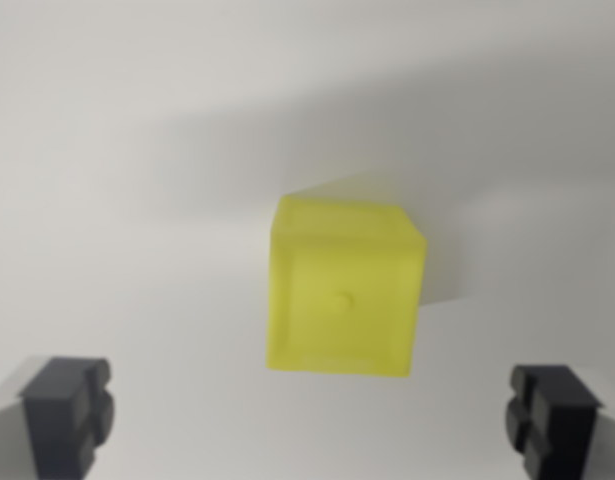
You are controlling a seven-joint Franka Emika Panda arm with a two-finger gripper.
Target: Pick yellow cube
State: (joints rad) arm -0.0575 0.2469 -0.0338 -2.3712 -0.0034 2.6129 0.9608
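The setting reads as a lab or robot test bench rather than a home or shop; the evidence is thin but consistent; a plain, matte white surface (137,200) fills the whole wrist view, bare of pattern, grain or household clutter; the only item resting on it is a translucent yellow cube (344,293), a moulded test block with a small dimple on its face; soft grey shadows fall across the white; walls and furniture are out of view, so the room itself cannot be told.
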